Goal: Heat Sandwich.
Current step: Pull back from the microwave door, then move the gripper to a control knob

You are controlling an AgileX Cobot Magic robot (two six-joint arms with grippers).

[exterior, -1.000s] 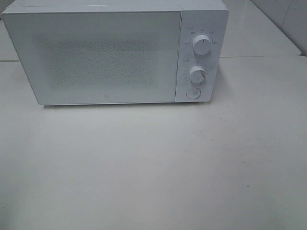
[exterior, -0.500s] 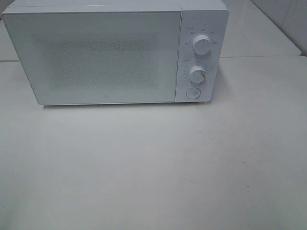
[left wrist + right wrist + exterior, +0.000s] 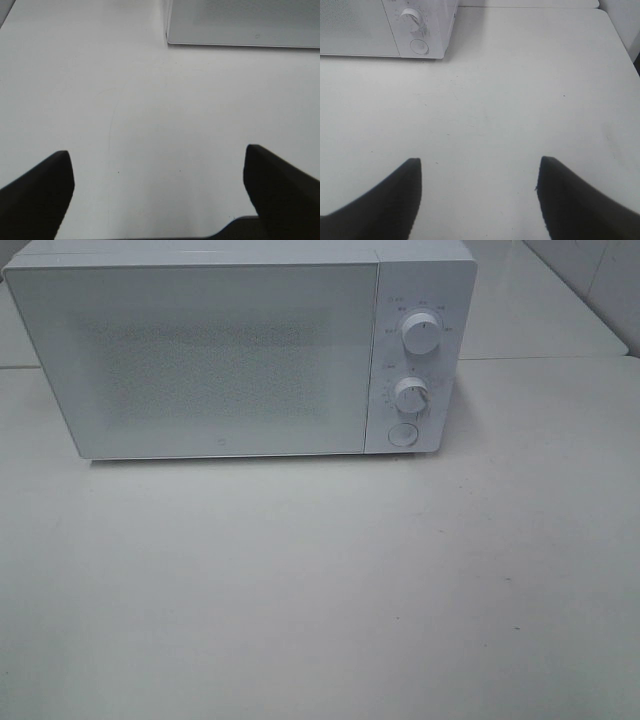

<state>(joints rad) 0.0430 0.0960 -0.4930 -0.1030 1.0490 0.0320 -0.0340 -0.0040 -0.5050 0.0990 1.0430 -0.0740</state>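
Note:
The sandwich is out of view. A white microwave (image 3: 240, 350) stands at the back of the table with its door (image 3: 195, 360) shut; two knobs (image 3: 421, 333) and a round button (image 3: 402, 434) sit on its right panel. Neither arm shows in the exterior high view. My left gripper (image 3: 159, 172) is open over bare table, with the microwave's lower corner (image 3: 240, 25) ahead. Also open and holding nothing, my right gripper (image 3: 480, 182) faces the microwave's control panel (image 3: 420, 30) from a distance.
The white table (image 3: 320, 590) spreads out in front of the microwave. Its right edge (image 3: 625, 45) shows in the right wrist view. A seam (image 3: 540, 358) runs across the table beside the microwave.

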